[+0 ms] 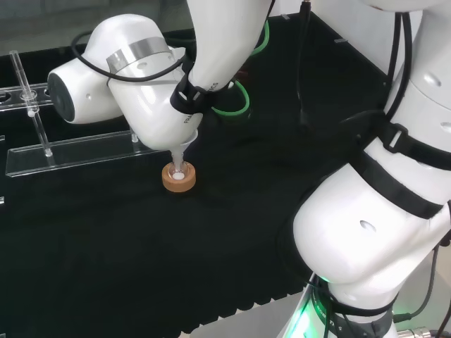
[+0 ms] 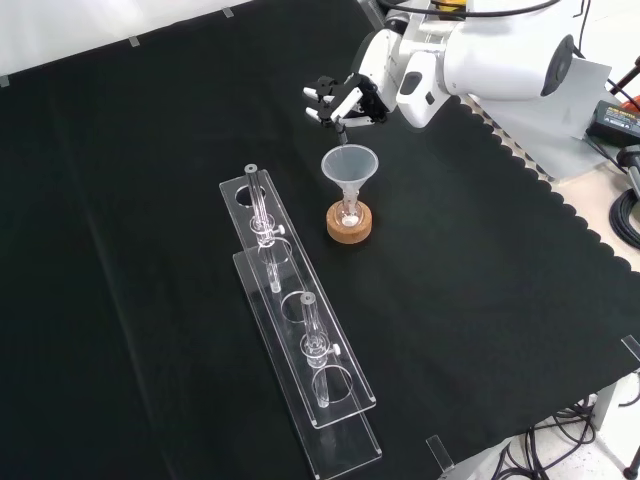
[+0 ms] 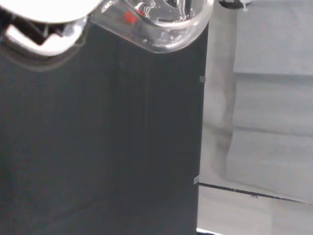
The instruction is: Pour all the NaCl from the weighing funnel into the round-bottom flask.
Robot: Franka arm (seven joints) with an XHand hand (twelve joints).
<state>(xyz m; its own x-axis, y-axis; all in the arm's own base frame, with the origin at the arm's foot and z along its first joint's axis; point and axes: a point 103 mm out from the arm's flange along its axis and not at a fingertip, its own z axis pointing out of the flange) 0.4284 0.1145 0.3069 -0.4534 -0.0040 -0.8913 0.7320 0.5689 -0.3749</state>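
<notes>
Round-bottom flask point(image 2: 349, 217) sits in a cork ring point(image 2: 349, 224) near the middle of the black-clothed surface point(image 2: 480, 300), its neck upright; a little white powder shows at its bottom in the head view. A clear conical funnel point(image 2: 350, 166) stands in the flask's neck, mouth upward. In the front view the hand point(image 2: 340, 103) hangs just above and behind this funnel, apart from it, with its black and white fingers point(image 2: 318, 104) curled inward. In the wrist view a clear glass vessel point(image 3: 166, 24) lies close against the palm, its rounded rim towards the cloth; this looks like the weighing funnel in the hand's grasp, though I cannot tell how the fingers lie around it. To the left of the flask in the front view stands a long clear acrylic rack point(image 2: 300, 350) holding two thin glass tubes point(image 2: 262, 222), one nearer the flask and one towards the near end
</notes>
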